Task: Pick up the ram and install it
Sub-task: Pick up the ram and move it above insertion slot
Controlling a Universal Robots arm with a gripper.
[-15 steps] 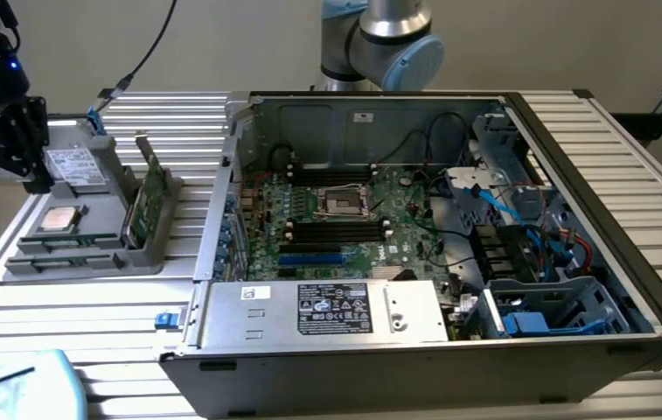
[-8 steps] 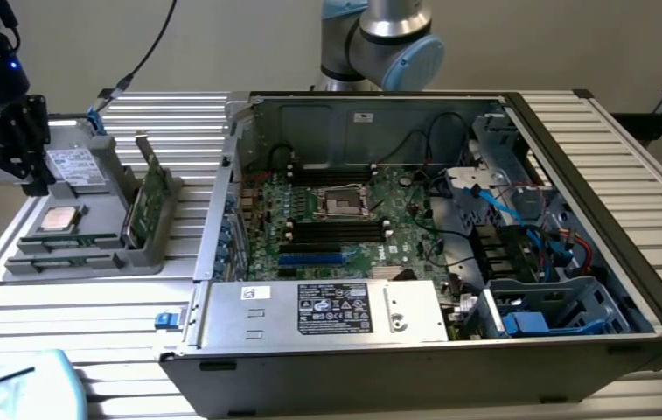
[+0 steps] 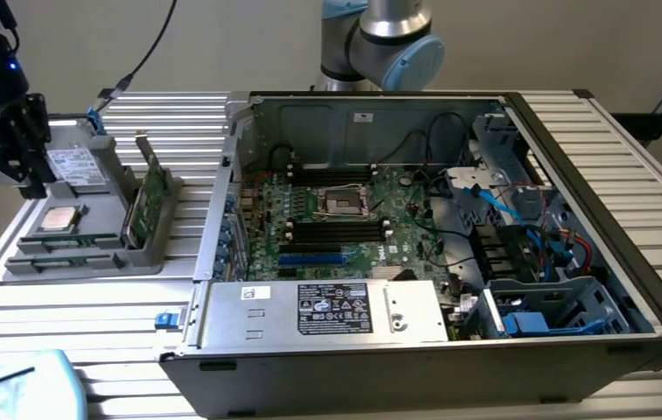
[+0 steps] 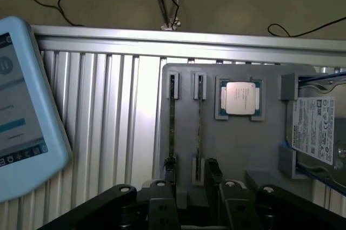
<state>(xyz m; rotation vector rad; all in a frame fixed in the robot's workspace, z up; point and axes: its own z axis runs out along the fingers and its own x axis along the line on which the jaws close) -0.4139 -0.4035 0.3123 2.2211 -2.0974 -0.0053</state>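
Observation:
Two rams (image 4: pixel 172 124) stand on edge in slots of the grey parts tray (image 4: pixel 238 149), side by side; the second ram (image 4: pixel 199 122) is nearer the processor chip. In the exterior view they are thin green strips (image 3: pixel 65 242) at the tray's near end. My gripper (image 4: pixel 189 195) hangs above the tray's edge by the ends of those slots. Its dark fingers (image 4: pixel 164 189) are apart and open, holding nothing. In the exterior view the gripper (image 3: pixel 25 171) is raised at the far left, over the tray (image 3: pixel 86 262).
The tray also holds a silver processor chip (image 4: pixel 240 97), a labelled drive (image 4: pixel 319 127) and an upright green card (image 3: pixel 149 206). The open computer case (image 3: pixel 424 341) lies to the exterior view's right, with black memory slots (image 3: pixel 337 229) on its motherboard. A light-blue tablet (image 4: pixel 21 111) lies near the tray.

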